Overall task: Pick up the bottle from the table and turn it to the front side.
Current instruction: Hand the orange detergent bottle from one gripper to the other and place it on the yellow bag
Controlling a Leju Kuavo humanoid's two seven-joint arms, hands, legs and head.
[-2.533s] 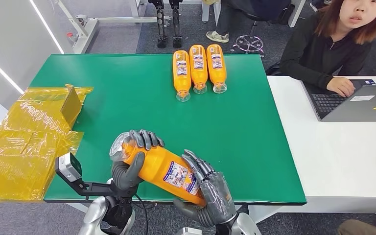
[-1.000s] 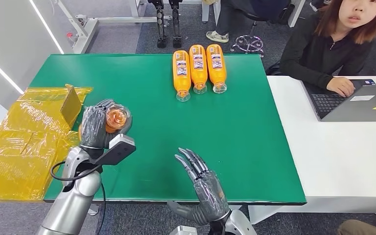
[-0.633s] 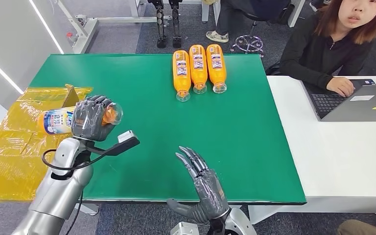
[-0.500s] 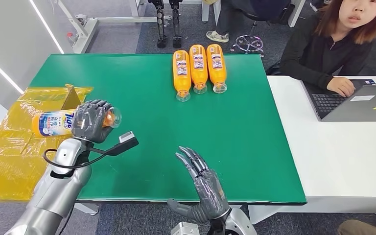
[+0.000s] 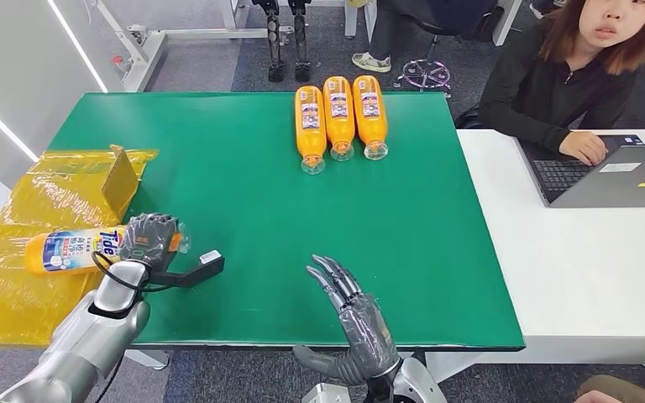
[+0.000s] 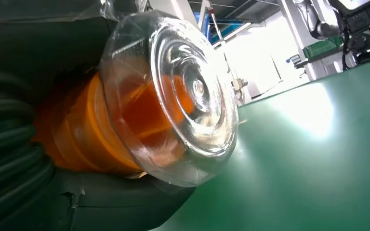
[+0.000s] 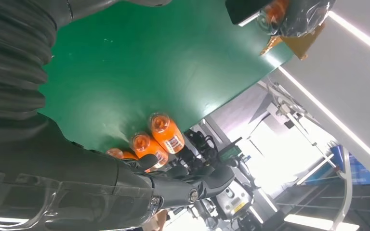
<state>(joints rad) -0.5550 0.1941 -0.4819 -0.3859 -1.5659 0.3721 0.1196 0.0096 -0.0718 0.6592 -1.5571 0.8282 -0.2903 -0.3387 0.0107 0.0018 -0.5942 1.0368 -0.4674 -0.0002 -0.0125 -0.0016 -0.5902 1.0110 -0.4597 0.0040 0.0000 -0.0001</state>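
My left hand [image 5: 147, 240] grips an orange bottle [image 5: 71, 250] near its clear-capped end, at the left edge of the green table [image 5: 243, 210]. The bottle lies level, its white and blue label facing up, its body reaching out over yellow plastic. In the left wrist view the clear cap [image 6: 192, 91] is close up, with dark fingers [image 6: 24, 178] wrapped round the orange body. My right hand [image 5: 355, 319] hovers open above the table's near edge, fingers spread and holding nothing; its dark fingers [image 7: 188, 185] also show in the right wrist view.
Three orange bottles [image 5: 338, 117] lie side by side at the table's far edge. Crumpled yellow plastic [image 5: 29, 243] and a small cardboard piece [image 5: 122, 180] cover the left side. A person sits at a laptop [image 5: 613, 180] on the white table [image 5: 588, 269] to the right.
My right hand stayed open. My left hand carried the bottle to the table's left edge, turned it label up, and lowered it over the yellow plastic.
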